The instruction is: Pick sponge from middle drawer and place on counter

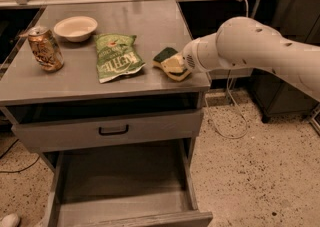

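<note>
The sponge (167,56), dark green face over a yellow body, is tilted at the right part of the grey counter (75,81), at or just above its surface. My gripper (178,66), at the end of the white arm reaching in from the right, is opening at the sponge's right side. The middle drawer (125,186) stands pulled open low at the front, with a bare grey floor.
A green crinkled chip bag (116,56) lies just left of the sponge. A white bowl (75,27) and a drink can (45,48) stand at the counter's left. A closed drawer front with a black handle (113,130) sits above the open drawer. Cables hang at right.
</note>
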`<state>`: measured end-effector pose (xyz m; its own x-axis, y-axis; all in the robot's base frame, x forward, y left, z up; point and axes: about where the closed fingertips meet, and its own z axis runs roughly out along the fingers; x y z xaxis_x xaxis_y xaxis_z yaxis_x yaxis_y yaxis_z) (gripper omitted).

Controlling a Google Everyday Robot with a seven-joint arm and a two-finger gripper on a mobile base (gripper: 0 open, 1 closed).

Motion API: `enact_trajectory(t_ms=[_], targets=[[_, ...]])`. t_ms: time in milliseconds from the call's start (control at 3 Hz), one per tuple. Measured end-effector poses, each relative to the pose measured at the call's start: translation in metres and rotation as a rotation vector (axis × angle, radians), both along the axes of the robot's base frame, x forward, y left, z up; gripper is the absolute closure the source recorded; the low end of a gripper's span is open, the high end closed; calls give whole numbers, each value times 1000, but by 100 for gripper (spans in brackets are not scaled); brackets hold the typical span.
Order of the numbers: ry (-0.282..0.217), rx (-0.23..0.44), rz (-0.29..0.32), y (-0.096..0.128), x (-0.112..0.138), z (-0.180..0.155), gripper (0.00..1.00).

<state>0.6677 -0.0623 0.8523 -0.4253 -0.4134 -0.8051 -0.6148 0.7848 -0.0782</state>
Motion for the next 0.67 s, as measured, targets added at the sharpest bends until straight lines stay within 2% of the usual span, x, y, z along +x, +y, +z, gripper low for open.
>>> enact_trajectory(t_ms=[667], targets=[[0,0,0,0,0,0,11]])
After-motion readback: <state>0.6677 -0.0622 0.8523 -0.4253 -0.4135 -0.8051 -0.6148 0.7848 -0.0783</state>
